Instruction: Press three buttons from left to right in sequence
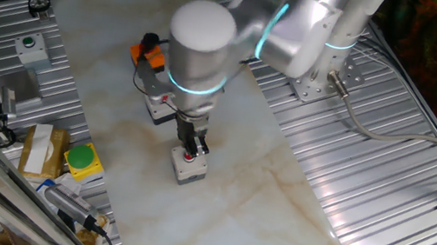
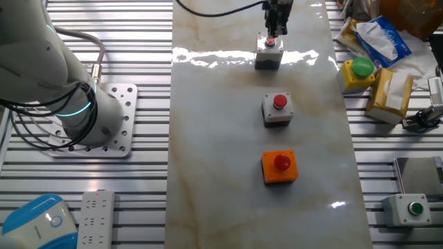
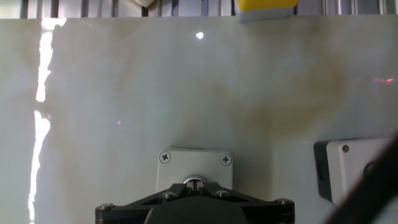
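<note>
Three red-capped button boxes stand in a row on the marble table (image 2: 208, 173): an orange box (image 2: 279, 167), a middle grey box (image 2: 278, 109) and a far grey box (image 2: 268, 55). My gripper (image 2: 276, 31) stands upright over the far grey box with its fingertips together, just above the cap. In one fixed view the gripper (image 1: 194, 148) is over that box (image 1: 188, 167); the orange box (image 1: 148, 54) shows behind the arm. In the hand view the gripper (image 3: 196, 184) covers the cap of the box (image 3: 194, 163); the middle grey box (image 3: 354, 168) is at the right.
A green button on a yellow box (image 2: 360, 71) and a cardboard box (image 2: 389, 95) lie beside the table near the gripper. A grey box with a small green button (image 2: 410, 209) sits further off. The robot base (image 2: 104, 117) and a power strip (image 2: 97, 218) are on the opposite side.
</note>
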Tool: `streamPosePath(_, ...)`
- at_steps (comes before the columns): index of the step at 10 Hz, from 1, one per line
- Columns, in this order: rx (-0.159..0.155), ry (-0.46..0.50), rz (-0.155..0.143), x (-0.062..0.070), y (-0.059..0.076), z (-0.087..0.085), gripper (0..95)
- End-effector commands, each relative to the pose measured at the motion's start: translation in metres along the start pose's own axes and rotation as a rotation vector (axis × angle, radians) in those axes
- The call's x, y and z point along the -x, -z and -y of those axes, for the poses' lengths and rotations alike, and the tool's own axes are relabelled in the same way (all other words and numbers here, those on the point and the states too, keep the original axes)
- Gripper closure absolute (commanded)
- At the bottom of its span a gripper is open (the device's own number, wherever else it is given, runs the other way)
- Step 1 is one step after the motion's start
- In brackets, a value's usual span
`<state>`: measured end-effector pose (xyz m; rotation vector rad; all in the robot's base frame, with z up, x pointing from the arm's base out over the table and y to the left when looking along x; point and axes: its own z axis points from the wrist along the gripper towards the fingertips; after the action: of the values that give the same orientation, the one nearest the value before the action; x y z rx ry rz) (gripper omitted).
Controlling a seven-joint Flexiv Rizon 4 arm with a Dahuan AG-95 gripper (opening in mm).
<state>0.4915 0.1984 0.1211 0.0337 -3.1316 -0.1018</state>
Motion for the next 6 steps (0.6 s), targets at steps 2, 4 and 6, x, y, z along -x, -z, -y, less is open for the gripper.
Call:
streamPosePath(2,-0.018,-0.017,-0.015,0.0001,0.0098,-0.0036,95.0)
streamPosePath(4,-0.018,-0.015,-0.014,0.0000,0.0101,-0.0037,95.0)
streamPosePath(6,-0.020,-0.019,-0.013,-0.0017,0.0155,-0.0049,95.0)
